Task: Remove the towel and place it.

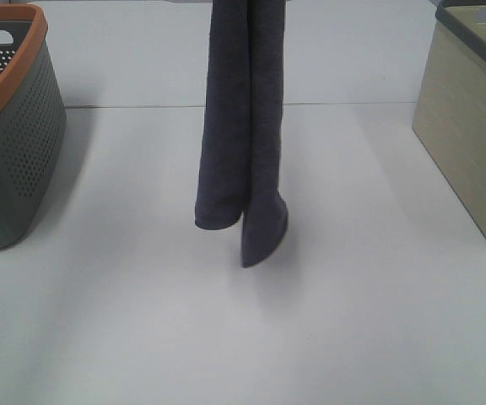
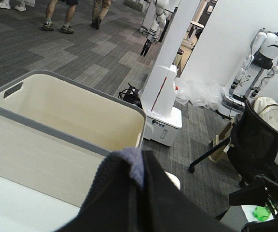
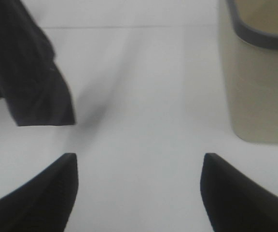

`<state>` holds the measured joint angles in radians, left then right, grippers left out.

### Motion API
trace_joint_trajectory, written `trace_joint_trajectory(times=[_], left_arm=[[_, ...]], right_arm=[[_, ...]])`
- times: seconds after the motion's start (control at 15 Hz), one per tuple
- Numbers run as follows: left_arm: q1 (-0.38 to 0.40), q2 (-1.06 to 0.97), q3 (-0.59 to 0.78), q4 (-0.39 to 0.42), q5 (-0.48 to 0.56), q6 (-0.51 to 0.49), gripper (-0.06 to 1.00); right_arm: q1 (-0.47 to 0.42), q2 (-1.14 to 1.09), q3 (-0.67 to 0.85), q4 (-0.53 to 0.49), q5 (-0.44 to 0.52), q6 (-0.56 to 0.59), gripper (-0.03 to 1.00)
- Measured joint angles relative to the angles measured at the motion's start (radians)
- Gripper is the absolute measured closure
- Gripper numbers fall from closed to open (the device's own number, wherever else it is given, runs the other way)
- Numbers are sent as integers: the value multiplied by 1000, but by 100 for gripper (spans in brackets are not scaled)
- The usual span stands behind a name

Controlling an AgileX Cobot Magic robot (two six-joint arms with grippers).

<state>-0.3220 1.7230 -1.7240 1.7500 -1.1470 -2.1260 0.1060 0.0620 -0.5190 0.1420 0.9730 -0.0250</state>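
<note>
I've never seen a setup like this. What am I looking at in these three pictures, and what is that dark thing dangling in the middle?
This is a robot with two arms, each ending in a two-fingered gripper. One picture comes from a camera mounted high over a white table. The other two come from small cameras on the arms' wrists. The dark thing is a towel, hanging folded with its lower end near the table. The left gripper is shut and hidden under the bunched cloth in its own wrist view, and it appears to hold the towel up. The right gripper is open and empty. On the table stand a grey basket with an orange rim on the left and a beige basket on the right.
</note>
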Motion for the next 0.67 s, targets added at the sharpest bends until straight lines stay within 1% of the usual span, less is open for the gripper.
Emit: trace_joint_trajectory(times=[0.07,0.13,0.2,0.27,0.33,0.4,0.47,0.53,0.67], left_arm=[[0,0,0,0,0,10,94],[0,0,0,0,0,10,94],[0,0,0,1,0,28,94],[0,0,0,1,0,28,94],[0,0,0,1,0,31,94],[0,0,0,1,0,31,94],[0,0,0,1,4,34,94],[0,0,0,1,19,35,94],[0,0,0,2,78,35,94]], right_arm=[[0,37,-3,109,-79,-98,26],[0,37,-3,109,-79,-98,26],[0,137,-3,361,-218,-354,28],[0,137,-3,361,-218,-354,28],[0,204,-3,473,-247,-484,28],[0,344,-3,695,-248,-754,28],[0,424,-3,789,-249,-868,29],[0,496,-3,866,-253,-956,29],[0,635,-3,976,-275,-1098,29]])
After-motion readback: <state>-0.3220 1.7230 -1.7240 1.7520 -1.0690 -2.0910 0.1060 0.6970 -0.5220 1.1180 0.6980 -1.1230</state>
